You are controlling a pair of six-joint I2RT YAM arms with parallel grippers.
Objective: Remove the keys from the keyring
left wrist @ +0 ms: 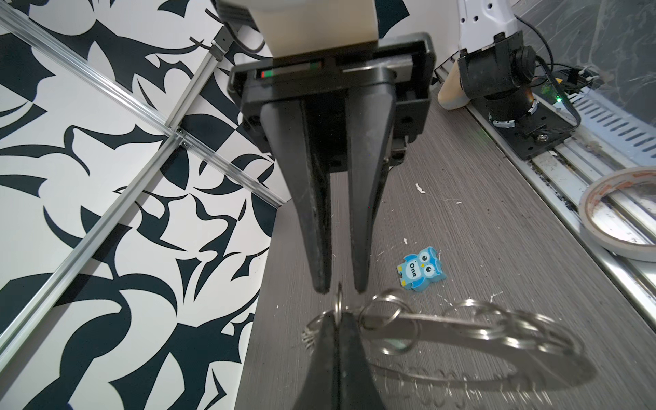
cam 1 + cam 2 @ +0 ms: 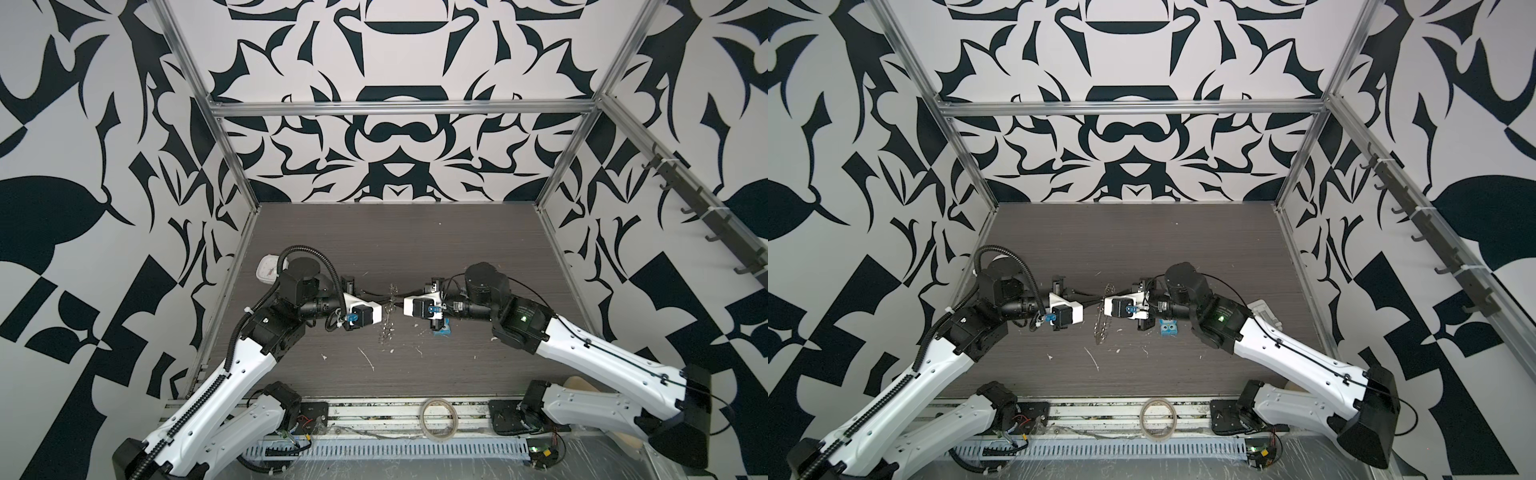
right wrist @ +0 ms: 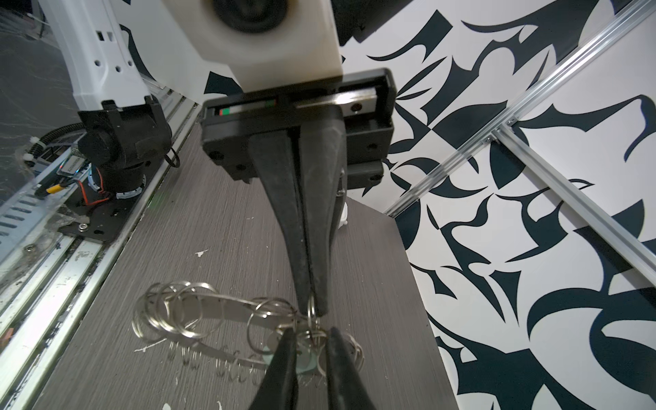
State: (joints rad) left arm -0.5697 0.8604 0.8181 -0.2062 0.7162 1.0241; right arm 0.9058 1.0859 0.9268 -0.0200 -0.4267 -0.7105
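Left gripper (image 1: 335,319) pinched shut on keyring (image 1: 443,324) rim, keyring held above table (image 1: 497,230); right gripper (image 1: 341,288), jaws narrowly apart around loops (image 3: 314,333) by pale key (image 3: 305,365).

Clutter on the dark table (image 2: 395,241)
A blue owl block (image 1: 420,269) marked "One" lies flat right of centre; a beige tape roll (image 1: 603,243) sits on the metal rail (image 2: 374,409) along the near edge; a white dial device (image 2: 269,270) stands by the left edge; white flecks (image 2: 368,359) dot the near half.
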